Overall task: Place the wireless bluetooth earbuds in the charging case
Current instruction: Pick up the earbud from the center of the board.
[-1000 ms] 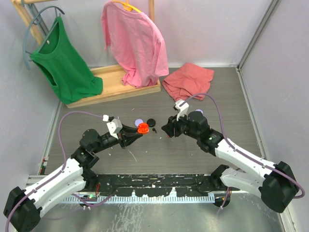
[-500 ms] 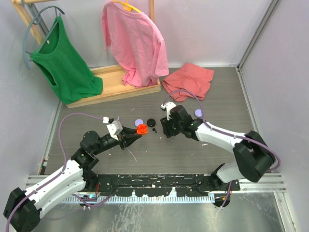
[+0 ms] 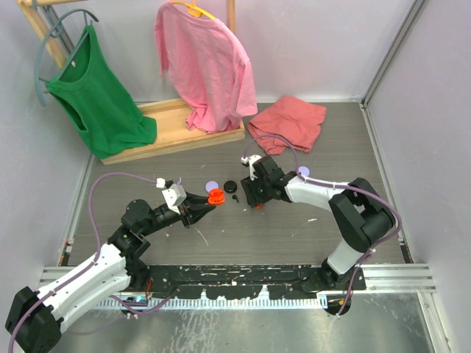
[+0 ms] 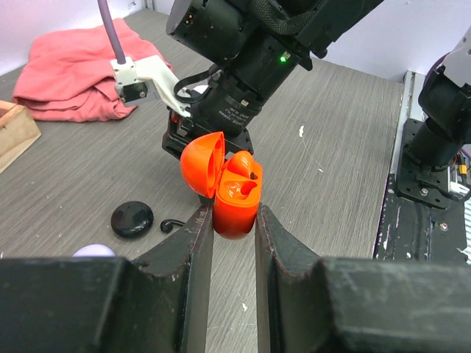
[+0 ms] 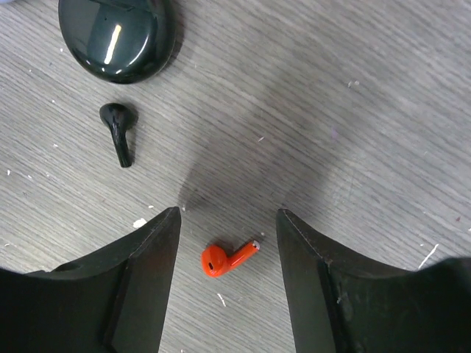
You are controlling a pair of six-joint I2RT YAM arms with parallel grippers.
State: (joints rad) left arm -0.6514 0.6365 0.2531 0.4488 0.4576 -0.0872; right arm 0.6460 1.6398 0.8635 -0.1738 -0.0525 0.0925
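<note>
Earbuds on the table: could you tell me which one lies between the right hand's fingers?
The orange earbud, lying loose between the open fingers of the right hand; the black earbud lies outside them, nearer the black case.

Robotics lab test cell seen from above. Plain white wall panels (image 3: 316, 44) joined by bare metal frame struts (image 3: 395, 48) box in a grey wood-grain surface (image 3: 257, 235). Two white-and-black robot arms, the left arm (image 3: 96, 268) and the right arm (image 3: 346, 213), are bolted to a metal rail (image 3: 412, 273) at the near edge, with purple cables (image 3: 90, 202) looping from them. At the back stands a wooden rack (image 3: 169, 129) with a green shirt (image 3: 99, 95) and a pink shirt (image 3: 206, 66) on hangers, beside a crumpled red cloth (image 3: 287, 121).
</note>
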